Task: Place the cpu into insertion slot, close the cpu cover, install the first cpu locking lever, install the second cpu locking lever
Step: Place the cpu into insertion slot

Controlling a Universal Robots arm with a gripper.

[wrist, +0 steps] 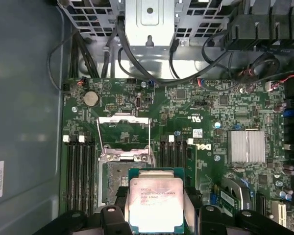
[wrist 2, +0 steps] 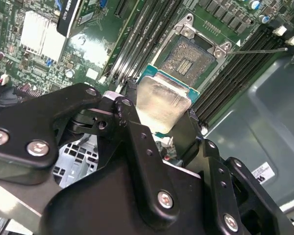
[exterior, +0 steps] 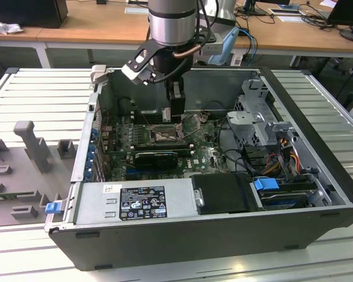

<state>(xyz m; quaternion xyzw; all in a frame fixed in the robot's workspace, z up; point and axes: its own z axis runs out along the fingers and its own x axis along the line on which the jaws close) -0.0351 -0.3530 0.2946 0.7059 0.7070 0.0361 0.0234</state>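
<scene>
The cpu [wrist: 156, 203], pale metal top facing the camera in the first wrist view, sits pinched between the two black fingers of your gripper [wrist 2: 162, 115], which is closed on opposite edges of the chip. It hangs above the green motherboard [wrist: 201, 105], near the insertion slot [wrist 2: 185, 58] but not in it: the dark recess lies bare and only partly overlapped by the chip. The cpu cover [wrist: 123, 119] stands swung back from the socket, its square window showing board beneath, and a thin locking lever [wrist 2: 259, 50] juts out alongside, so neither closing nor latching has been done. You are, by this evidence, in the first step, carrying the chip to its seat. That placement looks to call for squaring the chip's edges with the socket rim, keeping it level, and staying off the long black memory slots [wrist: 81, 171] that flank the recess. In the exterior view the arm reaches down into the open computer case [exterior: 317, 176].
</scene>
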